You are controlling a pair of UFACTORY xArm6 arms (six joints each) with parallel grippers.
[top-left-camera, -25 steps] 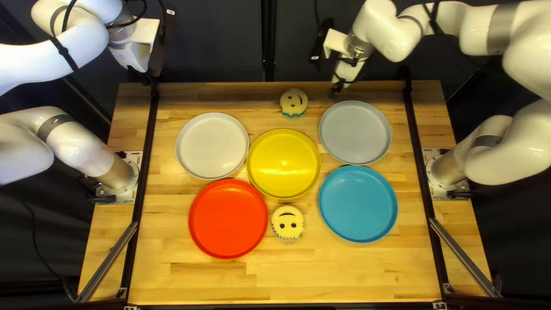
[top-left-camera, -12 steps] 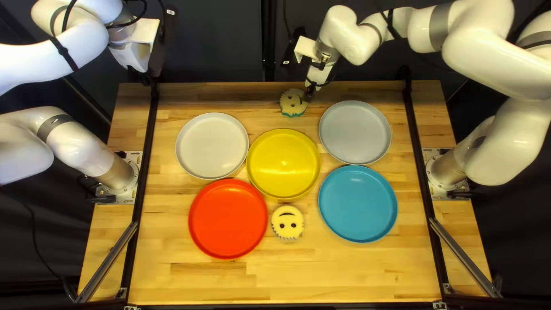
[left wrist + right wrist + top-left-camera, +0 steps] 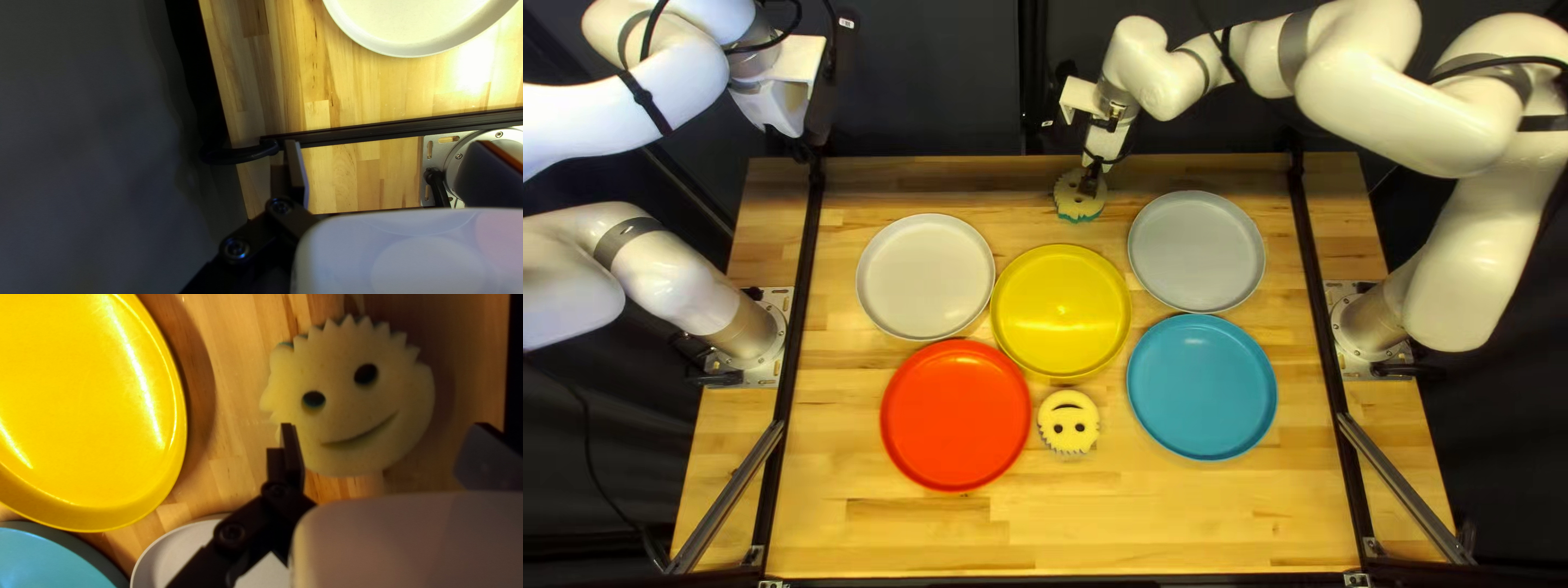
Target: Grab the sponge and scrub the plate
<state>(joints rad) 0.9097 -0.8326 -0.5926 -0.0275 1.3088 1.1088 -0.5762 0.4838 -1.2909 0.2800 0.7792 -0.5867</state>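
Open right gripper (image 3: 1088, 186) over a round yellow smiling-face foam sponge (image 3: 1066, 197), far side.
The pale wood-block table (image 3: 1176, 523) fronts a dark curtain (image 3: 937, 87); the left gripper (image 3: 808, 146) stands open, far left.

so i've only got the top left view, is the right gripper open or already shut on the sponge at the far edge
Observer: Open. The right gripper has its fingers well apart, with the sponge ahead of it.
Operator: ok and the left one, can't see its fingers from here
Observer: The left gripper is open too, one finger on each side of a wide gap.
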